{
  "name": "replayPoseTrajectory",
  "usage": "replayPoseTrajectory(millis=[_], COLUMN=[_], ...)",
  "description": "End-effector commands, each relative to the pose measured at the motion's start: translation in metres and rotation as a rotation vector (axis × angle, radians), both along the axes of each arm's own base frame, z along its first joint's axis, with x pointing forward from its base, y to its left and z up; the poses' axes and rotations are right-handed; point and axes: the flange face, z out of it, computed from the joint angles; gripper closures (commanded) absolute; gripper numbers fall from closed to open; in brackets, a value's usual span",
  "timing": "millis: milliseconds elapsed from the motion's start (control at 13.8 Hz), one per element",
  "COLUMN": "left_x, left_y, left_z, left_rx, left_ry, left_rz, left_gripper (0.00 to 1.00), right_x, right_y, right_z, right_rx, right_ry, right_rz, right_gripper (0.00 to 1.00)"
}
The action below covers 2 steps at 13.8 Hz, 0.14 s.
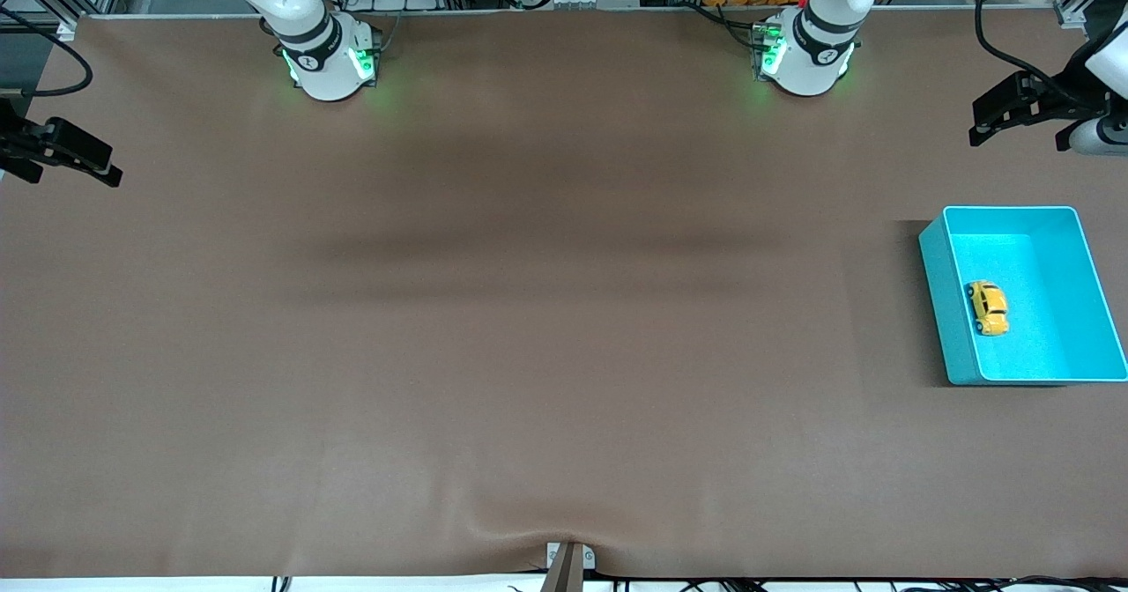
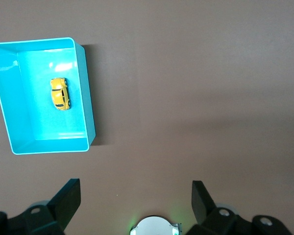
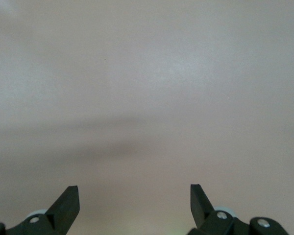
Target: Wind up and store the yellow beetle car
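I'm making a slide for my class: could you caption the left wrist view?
Open left gripper high over the brown table, looking down on a tiny yellow beetle car inside a rectangular teal plastic bin.

The yellow beetle car (image 1: 988, 307) is plain yellow-orange with dark windows. The bin (image 1: 944, 310) holding it is solid teal. The table (image 1: 493, 354) is uniform matte brown. Both arms are white with black grippers.

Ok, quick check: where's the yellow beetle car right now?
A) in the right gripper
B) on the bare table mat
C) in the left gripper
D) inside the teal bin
D: the yellow beetle car sits on the floor of the teal bin, while the left gripper and right gripper are both open and hold nothing.
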Motion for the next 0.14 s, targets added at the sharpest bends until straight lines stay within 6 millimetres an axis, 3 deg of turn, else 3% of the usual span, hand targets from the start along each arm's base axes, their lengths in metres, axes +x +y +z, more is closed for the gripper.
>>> replayPoseTrajectory(millis=[0, 72], left_x=[0.0000, 0.0004], left_y=[0.0010, 0.0010], left_z=[0.0052, 0.0051], left_rx=[-0.013, -0.013], left_ry=[-0.010, -0.010], left_rz=[-0.014, -0.014], left_gripper=[0.00, 0.00], right_x=[-0.0056, -0.0050], right_y=[-0.0016, -0.0024], right_z=[0.0036, 0.0022], right_rx=[-0.011, -0.011], right_ry=[-0.007, -0.006], right_rz=[0.006, 0.005], right_gripper=[0.00, 0.00])
